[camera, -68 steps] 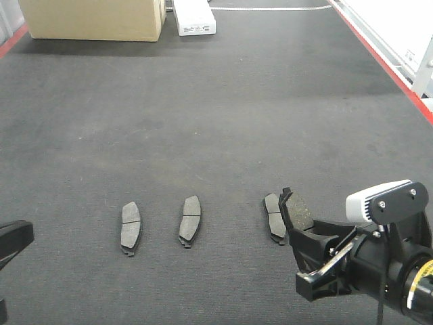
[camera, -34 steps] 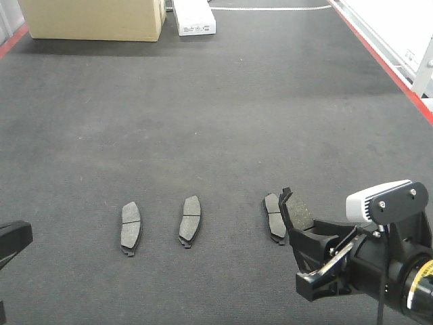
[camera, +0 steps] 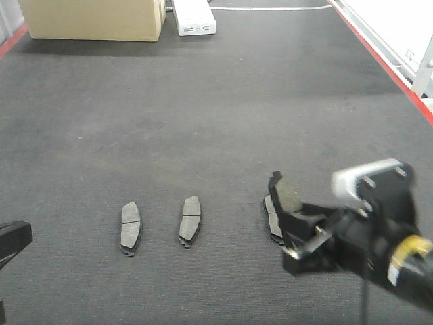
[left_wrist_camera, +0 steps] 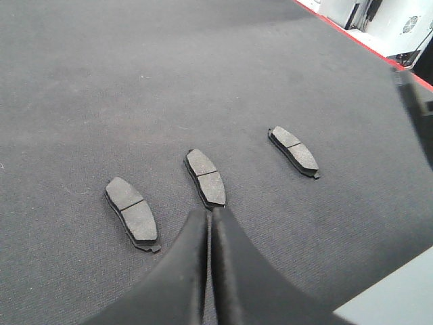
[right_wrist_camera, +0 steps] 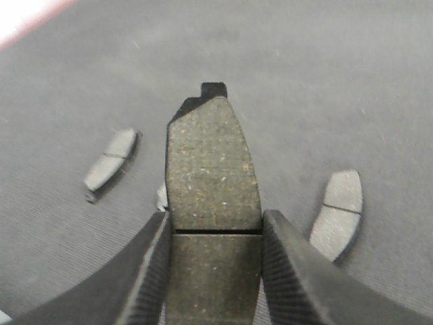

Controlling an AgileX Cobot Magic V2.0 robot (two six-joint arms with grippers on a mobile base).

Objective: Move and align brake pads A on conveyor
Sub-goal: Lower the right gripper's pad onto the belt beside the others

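Gripping a pad (right_wrist_camera: 213, 203) edge-on, right pincer (right_wrist_camera: 214, 233) holds it lifted off the belt (camera: 203, 122), friction face up. Another pad (camera: 272, 218) lies just beside and below it, two more pads (camera: 190, 221) (camera: 130, 227) further to its left. Left pincer (left_wrist_camera: 208, 233) is closed on nothing, tips well to the left of all the pads.

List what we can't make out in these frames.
- Front view: right gripper motion-blurred; the held pad partly covers the third pad on the belt, so contact is unclear.
- Right wrist view: held pad hides one lying pad almost entirely.
- Front view: left gripper cut off by the left edge.
- Left wrist view: held pad only partly in view, blurred.
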